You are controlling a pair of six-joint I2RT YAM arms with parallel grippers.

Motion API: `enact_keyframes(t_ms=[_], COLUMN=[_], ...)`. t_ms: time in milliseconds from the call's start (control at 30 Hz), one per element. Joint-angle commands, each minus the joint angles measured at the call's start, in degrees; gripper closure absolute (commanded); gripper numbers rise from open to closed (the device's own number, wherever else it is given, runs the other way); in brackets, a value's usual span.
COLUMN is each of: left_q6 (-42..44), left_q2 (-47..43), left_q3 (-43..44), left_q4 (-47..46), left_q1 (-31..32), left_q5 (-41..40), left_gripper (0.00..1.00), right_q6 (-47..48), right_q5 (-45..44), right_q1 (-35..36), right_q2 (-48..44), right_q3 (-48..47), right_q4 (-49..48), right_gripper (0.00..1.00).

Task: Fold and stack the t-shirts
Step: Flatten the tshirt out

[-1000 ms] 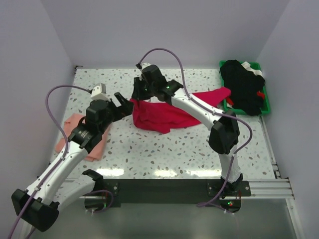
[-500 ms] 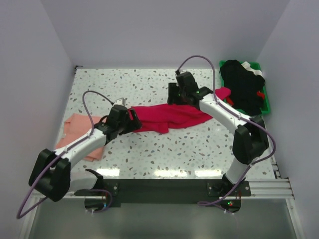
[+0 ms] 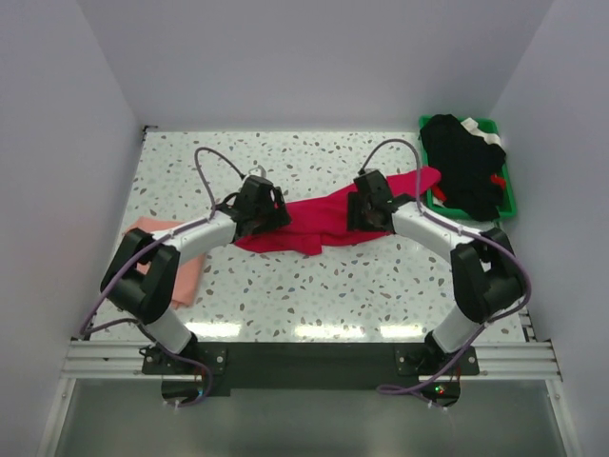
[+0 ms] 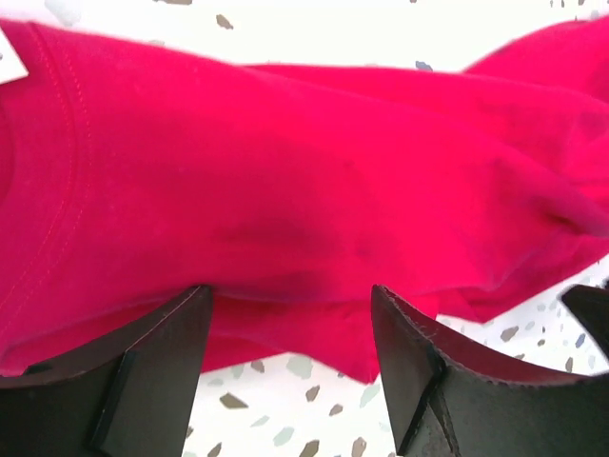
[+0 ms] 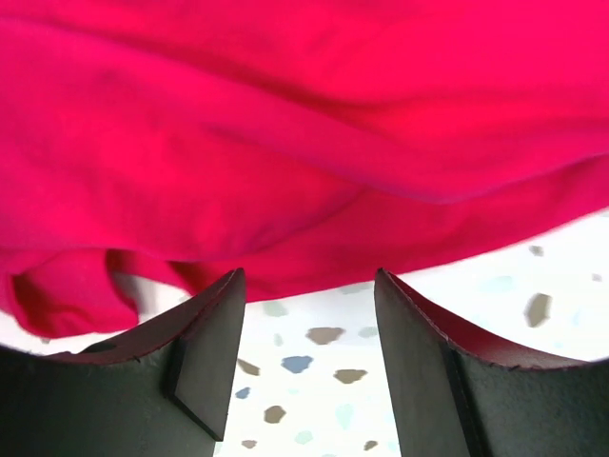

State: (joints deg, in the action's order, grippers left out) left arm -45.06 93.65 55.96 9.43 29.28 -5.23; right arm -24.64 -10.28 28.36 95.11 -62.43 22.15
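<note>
Dropped right down over the last second, both arms, and pulled the crimson-red t-shirt [image 3: 314, 221] from a lifted bunch into a long strip across the middle of the top view.

Going left to right:

- Salmon-pink t-shirt [image 3: 186, 278] parked at the left edge of the speckled table [image 3: 314, 295], well apart from the action. Probably waiting its turn. Hard to say whether folded, with the arm over part of it.
- Left gripper [image 3: 274, 211] low at the strip's left end. Fingers [image 4: 143, 381] spread wide in the wrist view, nothing pinched, cloth lying just past the tips. White neck label [image 4: 8, 57] poking in at the upper left corner. Looks lined up on the collar end for a grab.
- Right gripper [image 3: 362, 213] just right of the strip's middle, also splayed open. Red hem bunched just beyond the tips, bare tabletop between them. Reads like a release, or a set-up for a re-grip to flatten things.
- Upper right: green bin [image 3: 509, 205] with black clothes [image 3: 461, 171] piled in it. One red sleeve reaching toward its rim; touching or not, can't tell.

No fold made yet, so early days.
</note>
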Motion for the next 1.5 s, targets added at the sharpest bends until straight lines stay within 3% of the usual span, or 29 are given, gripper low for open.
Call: enact_keyframes(t_ms=[0,100,200,333,500,533,733,767,800,833,1000,1233,1467], left_q6=[-1.0,-1.1,-1.1,-0.6,0.4,0.5,3.4,3.7,3.6,3.3,2.9,4.6,6.8], left_q2=[2.6,5.5,6.8,8.2,10.2,10.4,10.2,9.5,8.1,7.2,3.5,4.1,10.3], left_q3=[3.4,5.0,6.8,10.2,14.4,14.9,18.0,16.6,15.5,14.2,6.2,5.2,11.7], left_q4=[-1.5,-0.6,-0.1,1.4,3.1,3.1,5.9,6.2,6.2,5.7,4.5,4.7,6.0], left_q1=[-0.2,-0.3,-0.3,-0.8,-1.9,-2.8,-5.3,-5.1,-4.8,-4.7,-2.2,0.7,1.1], left_q5=[-2.2,-2.8,-3.3,-3.9,-4.8,-4.7,-2.6,-3.4,-3.4,-3.4,-4.5,-6.0,-5.3], left_gripper=[0.28,0.31,0.41,0.67,0.90,1.00,0.98,0.90,0.71,0.64,0.46,0.41,0.41], right_q6=[0.8,0.8,0.4,-0.6,-2.5,-2.8,-3.2,-3.1,-3.2,-3.4,-3.7,-3.7,-4.0], right_q5=[-2.5,-2.4,-2.7,-3.8,-3.6,-3.6,-4.0,-4.0,-4.0,-3.9,-3.5,-3.5,-3.1], right_q1=[-1.6,-1.9,-2.0,-2.4,-3.7,-3.7,-4.8,-5.1,-5.2,-5.3,-5.4,-6.4,-7.2], right_q2=[-4.7,-5.4,-6.6,-6.6,-6.2,-6.1,-5.0,-5.0,-4.9,-4.8,-3.5,-2.3,-0.8], right_q3=[0.6,1.1,2.2,3.9,5.3,5.6,5.9,6.3,6.8,6.9,6.7,6.5,6.5], right_q4=[-4.3,-3.9,-4.3,-4.3,-5.3,-5.5,-5.1,-5.6,-5.8,-6.0,-6.1,-6.5,-7.3], right_gripper=[0.40,0.40,0.39,0.39,0.39,0.39,0.37,0.37,0.37,0.37,0.37,0.37,0.37])
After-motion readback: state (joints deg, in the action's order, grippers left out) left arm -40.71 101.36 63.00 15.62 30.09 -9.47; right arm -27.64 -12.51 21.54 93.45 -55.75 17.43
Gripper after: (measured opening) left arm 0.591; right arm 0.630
